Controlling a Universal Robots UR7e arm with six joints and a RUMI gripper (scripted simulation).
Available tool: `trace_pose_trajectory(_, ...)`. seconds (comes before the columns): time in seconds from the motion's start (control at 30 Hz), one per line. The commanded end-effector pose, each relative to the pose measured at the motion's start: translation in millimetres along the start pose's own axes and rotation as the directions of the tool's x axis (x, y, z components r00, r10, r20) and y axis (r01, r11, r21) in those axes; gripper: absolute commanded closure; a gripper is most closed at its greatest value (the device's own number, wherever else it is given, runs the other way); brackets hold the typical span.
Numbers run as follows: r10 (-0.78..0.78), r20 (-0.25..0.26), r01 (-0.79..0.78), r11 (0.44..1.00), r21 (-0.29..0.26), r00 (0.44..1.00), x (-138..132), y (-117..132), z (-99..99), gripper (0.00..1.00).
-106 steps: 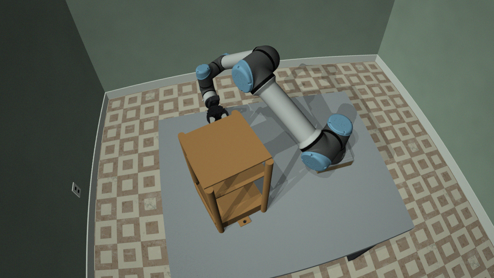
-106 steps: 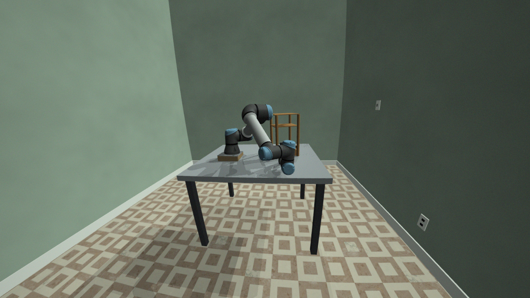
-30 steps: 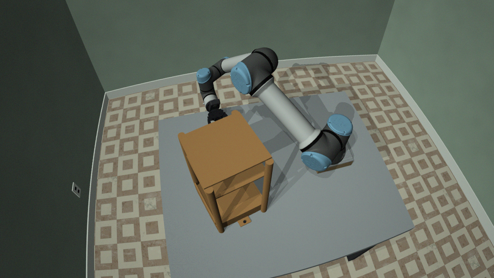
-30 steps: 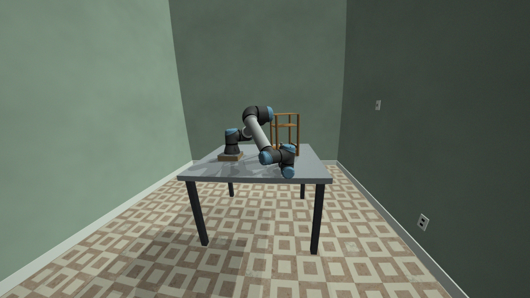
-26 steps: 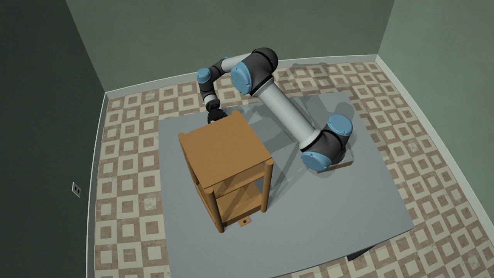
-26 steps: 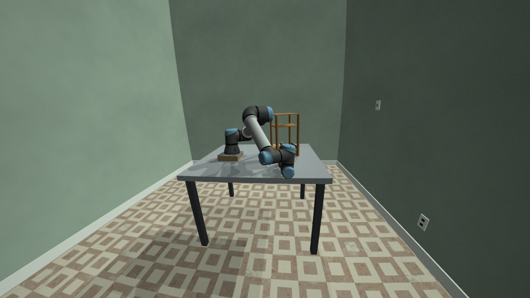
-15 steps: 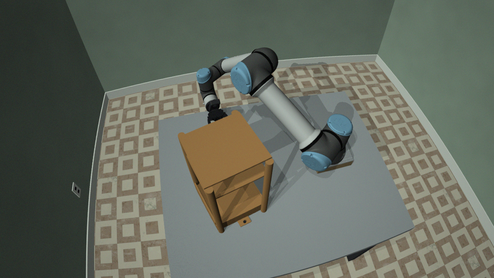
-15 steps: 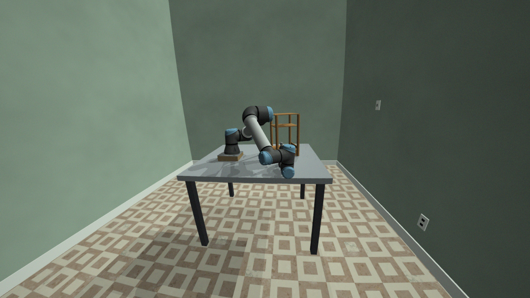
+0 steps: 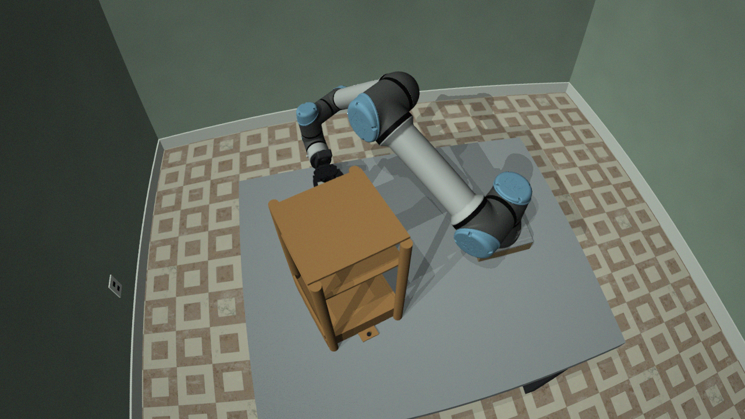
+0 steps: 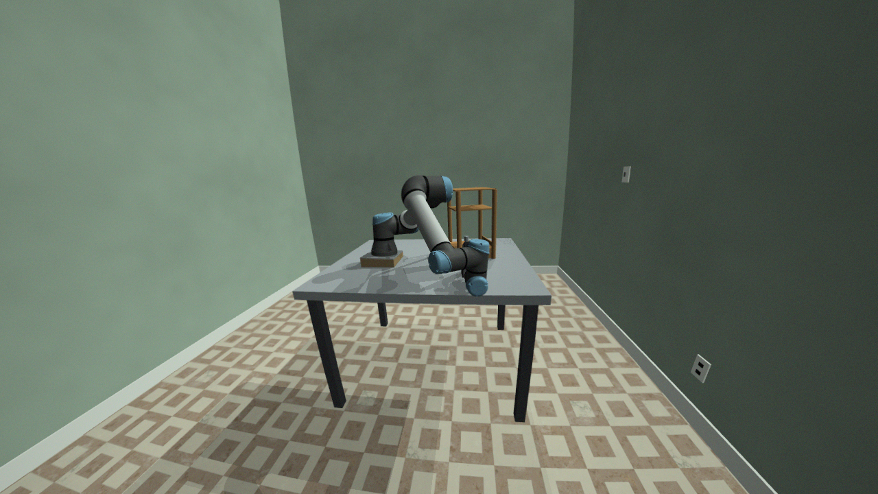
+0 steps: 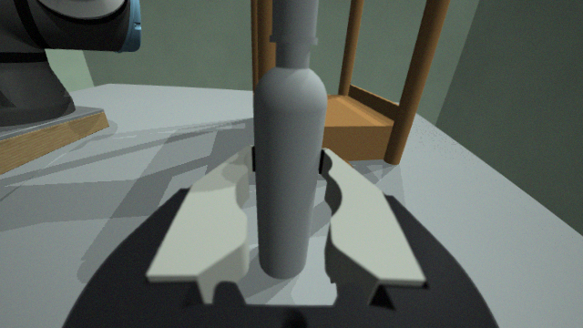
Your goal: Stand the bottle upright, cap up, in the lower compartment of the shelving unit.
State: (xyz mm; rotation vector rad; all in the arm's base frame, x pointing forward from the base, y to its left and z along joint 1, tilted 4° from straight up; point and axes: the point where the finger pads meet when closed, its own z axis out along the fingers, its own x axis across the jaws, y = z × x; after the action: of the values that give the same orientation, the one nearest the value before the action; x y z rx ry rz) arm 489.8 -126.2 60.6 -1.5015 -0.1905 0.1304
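Gripper (image 11: pixel 288 157) clamped on grey bottle (image 11: pixel 289 173), pale fingers pressing its body from left and right. Bottle upright on grey table (image 11: pixel 478 228), neck up, outside wooden shelving unit (image 9: pixel 338 229), just beside one of its corner posts (image 11: pixel 412 82). Lower compartment floor (image 11: pixel 355 116) beyond the bottle, to its right. In the top view, bottle hidden behind the unit's far corner.

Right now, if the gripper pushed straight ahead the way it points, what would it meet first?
The gripper, shut on the grey bottle, would likely carry it into the brown wooden shelving unit's post just behind; depth is unclear.
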Motion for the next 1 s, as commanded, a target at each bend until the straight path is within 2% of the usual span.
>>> trace_pose_trajectory(0.0, -0.003, 0.002, 0.003, 1.000, -0.004, 1.000, 1, -1, -0.2, 1.00)
trace_pose_trajectory(0.37, -0.003, 0.001, 0.003, 1.000, -0.004, 1.000, 1, -12, -0.2, 1.00)
trace_pose_trajectory(0.97, -0.004, 0.000, 0.004, 1.000, -0.005, 1.000, 0, -55, -1.0, 1.00)
